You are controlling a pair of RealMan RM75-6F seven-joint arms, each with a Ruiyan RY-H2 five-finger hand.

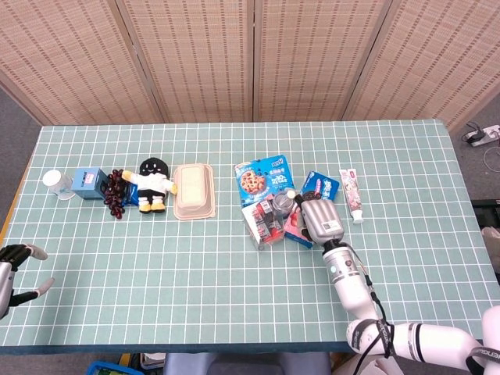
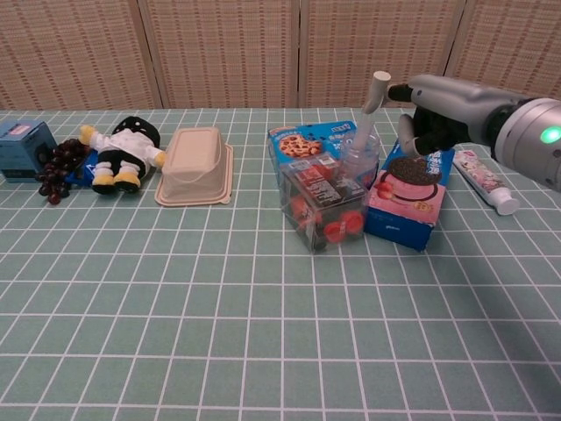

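Fingers of metallic right hand (image 2: 429,110) apart, holding nothing, above glossy pink cardboard box (image 2: 406,202); left hand (image 1: 11,269) open, empty.

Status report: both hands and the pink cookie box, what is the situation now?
Right hand open above pink cookie box, holding nothing. Left hand open at table edge. Clear bottle and snack pack crowd the box.

**A:** What's the room like?

**B:** Pretty plain. A folding screen (image 1: 250,58) of woven tan panels in dark frames runs across the whole back. The table (image 1: 195,281) wears a pale green cloth with a white grid.

**A:** Floor?

**B:** Grey floor (image 1: 19,125) either side of the table, with a white power strip (image 1: 483,134) and cable at the right edge. Light's even, soft shadows.
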